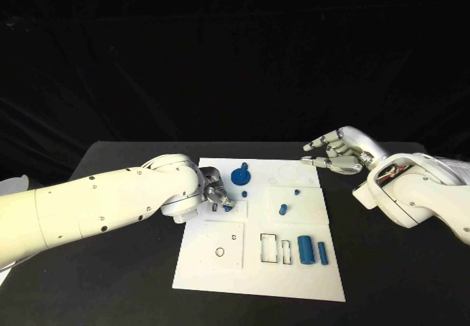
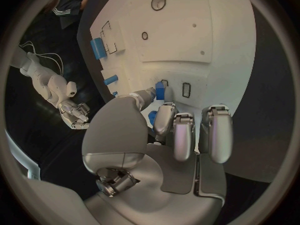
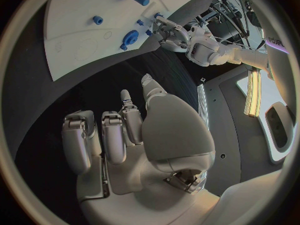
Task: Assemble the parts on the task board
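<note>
At the task board's (image 1: pixel 259 272) left edge, the left hand (image 1: pixel 217 197) reaches in over the white plate, its fingers curled down around a small blue part (image 1: pixel 228 208) that is held above the board by a rectangular slot near that edge. In the left wrist view the thumb and a fingertip (image 2: pixel 164 116) close on this same blue piece (image 2: pixel 160 91), so the hand is pinching it above the board (image 2: pixel 187 25).

Further in from that edge, toward the board's far side, a round blue gear (image 1: pixel 241 178) stands with a small peg beside it. Near the board's middle a short blue peg (image 1: pixel 283 208) stands upright, another small one (image 1: pixel 295 192) just beyond it. Toward the board's near right corner, a blue cylinder (image 1: pixel 306 249) and a thinner blue bar (image 1: pixel 322 252) lie side by side, next to two empty rectangular outlines.

Off the board's far right corner, the right hand (image 1: pixel 338 153) hovers above the black table (image 1: pixel 117 285), fingers loosely bent and apart, holding nothing; the right wrist view shows its palm (image 3: pixel 140 150) bare.
</note>
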Controlling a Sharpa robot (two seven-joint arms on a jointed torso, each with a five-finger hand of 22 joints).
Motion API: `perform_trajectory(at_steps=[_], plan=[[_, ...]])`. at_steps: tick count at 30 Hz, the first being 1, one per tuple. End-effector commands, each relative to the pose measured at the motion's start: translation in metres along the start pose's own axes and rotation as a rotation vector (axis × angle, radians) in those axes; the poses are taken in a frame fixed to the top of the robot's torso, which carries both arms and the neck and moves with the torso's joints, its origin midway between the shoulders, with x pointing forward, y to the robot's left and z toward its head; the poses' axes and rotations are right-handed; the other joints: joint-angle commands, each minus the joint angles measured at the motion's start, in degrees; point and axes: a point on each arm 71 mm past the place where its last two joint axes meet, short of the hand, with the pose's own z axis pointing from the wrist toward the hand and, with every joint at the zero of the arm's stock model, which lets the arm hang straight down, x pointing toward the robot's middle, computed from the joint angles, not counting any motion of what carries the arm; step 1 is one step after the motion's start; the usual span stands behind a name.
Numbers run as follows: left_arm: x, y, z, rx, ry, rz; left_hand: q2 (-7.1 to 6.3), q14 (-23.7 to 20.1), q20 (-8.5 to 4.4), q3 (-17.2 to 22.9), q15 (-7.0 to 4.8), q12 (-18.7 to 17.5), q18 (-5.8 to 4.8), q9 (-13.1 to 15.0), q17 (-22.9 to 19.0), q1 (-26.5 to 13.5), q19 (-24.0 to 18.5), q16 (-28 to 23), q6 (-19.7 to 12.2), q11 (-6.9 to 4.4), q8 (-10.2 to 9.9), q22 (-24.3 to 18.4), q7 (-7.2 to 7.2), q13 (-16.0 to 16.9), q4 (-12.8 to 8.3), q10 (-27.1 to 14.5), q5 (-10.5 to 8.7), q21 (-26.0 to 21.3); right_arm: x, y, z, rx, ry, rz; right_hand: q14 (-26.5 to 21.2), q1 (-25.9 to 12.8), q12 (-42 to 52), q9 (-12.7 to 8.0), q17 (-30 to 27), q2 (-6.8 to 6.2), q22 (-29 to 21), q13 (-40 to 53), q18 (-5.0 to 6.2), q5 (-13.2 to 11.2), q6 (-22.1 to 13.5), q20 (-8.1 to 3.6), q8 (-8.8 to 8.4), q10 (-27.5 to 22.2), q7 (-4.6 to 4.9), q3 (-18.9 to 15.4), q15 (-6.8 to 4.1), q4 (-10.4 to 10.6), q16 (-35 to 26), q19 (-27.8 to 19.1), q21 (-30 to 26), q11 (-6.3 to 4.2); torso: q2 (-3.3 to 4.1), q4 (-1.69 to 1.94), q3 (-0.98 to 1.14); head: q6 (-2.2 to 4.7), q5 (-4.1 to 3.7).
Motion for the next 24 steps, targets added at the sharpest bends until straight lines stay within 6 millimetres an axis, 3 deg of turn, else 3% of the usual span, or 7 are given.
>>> perform_trajectory(at_steps=[1, 24], plan=[[0.0007, 0.0027, -0.0003, -0.043, -0.008, 0.039, 0.32, 6.03, -0.03, 6.88, 0.03, 0.26, -0.76, -0.01, 15.09, 0.37, 2.97, 0.18, 0.50, -0.10, 0.32, 8.45, -1.00, 0.05, -6.62, 0.35, 0.24, 0.40, 0.0014, 0.0009, -0.0002, -0.010, 0.014, -0.009, 5.22, 0.07, -0.29, 0.09, 12.33, 0.04, 15.05, 7.11, -0.39, 0.19, 0.21, 0.15, 0.15, -0.27, -0.08, -0.41, 0.31, -0.03, -0.28, 6.00, 0.24, 0.04, -0.02, -0.03, 0.01, -0.13, 0.02], [0.0041, 0.0072, -0.0016, -0.076, 0.034, 0.088, 0.05, 6.03, -0.07, 7.92, -0.01, 0.03, -0.78, 0.24, 15.09, 0.14, 3.02, 0.18, 0.51, -0.13, 0.50, 8.53, -1.01, -0.22, -7.30, 0.28, 0.37, 0.43, 0.0024, 0.0015, 0.0002, -0.013, 0.021, -0.008, 5.22, 0.07, -0.29, 0.09, 12.33, 0.04, 15.05, 7.11, -0.39, 0.19, 0.21, 0.15, 0.15, -0.27, -0.08, -0.41, 0.31, -0.03, -0.28, 6.00, 0.24, 0.04, -0.02, 0.04, -0.03, -0.43, 0.02]])
